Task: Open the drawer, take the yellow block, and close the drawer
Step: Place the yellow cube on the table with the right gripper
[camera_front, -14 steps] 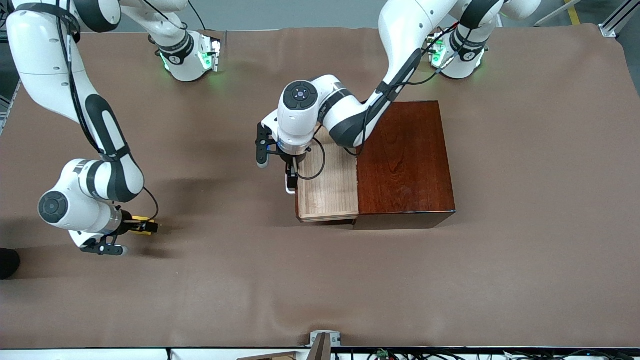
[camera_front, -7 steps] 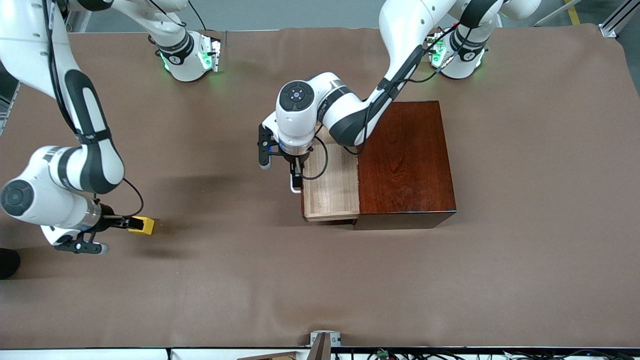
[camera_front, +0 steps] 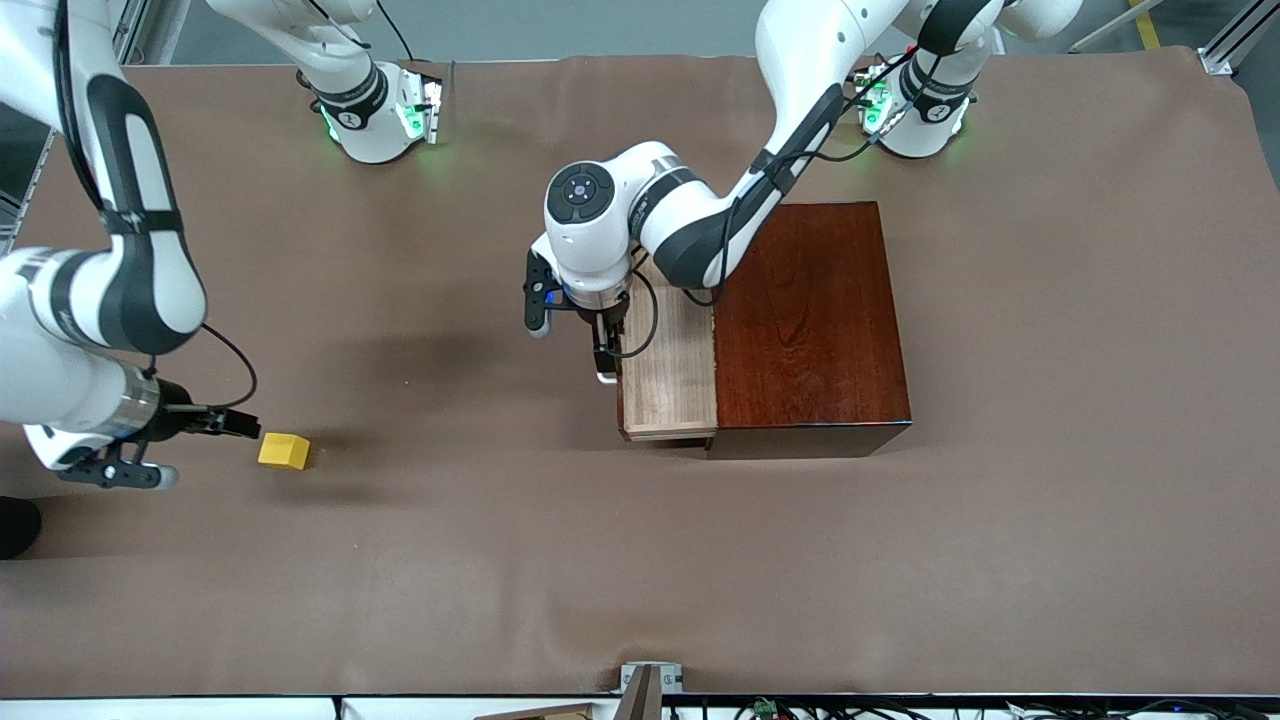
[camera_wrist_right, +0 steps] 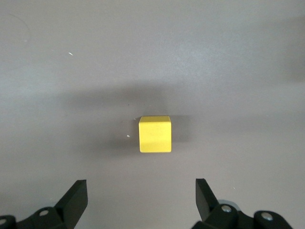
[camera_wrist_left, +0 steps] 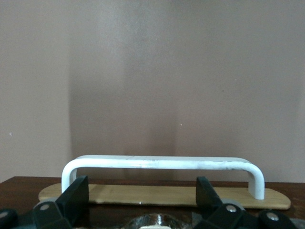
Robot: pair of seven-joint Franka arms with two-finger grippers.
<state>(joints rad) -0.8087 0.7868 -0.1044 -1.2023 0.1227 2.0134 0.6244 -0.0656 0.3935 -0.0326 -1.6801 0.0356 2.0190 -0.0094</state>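
The yellow block (camera_front: 284, 451) (camera_wrist_right: 155, 134) lies alone on the brown table toward the right arm's end. My right gripper (camera_front: 240, 424) (camera_wrist_right: 141, 191) is open high above it, touching nothing. The drawer (camera_front: 668, 372), a light-wood tray, sticks partway out of the dark reddish-brown box (camera_front: 810, 320). My left gripper (camera_front: 604, 352) (camera_wrist_left: 141, 191) is at the drawer's front, open. Its fingers (camera_wrist_left: 74, 194) stand wide apart just short of the white handle (camera_front: 606, 378) (camera_wrist_left: 162, 162), which runs across the gap between them. The tray shows nothing inside.
The brown table cover (camera_front: 640, 560) spreads wide between the block and the box. Both arm bases (camera_front: 375, 110) stand along the table's edge farthest from the front camera. A small metal bracket (camera_front: 650, 680) sits at the nearest edge.
My right gripper rose up away from the yellow block. My left gripper moved toward the box with the drawer, which now sticks out less.
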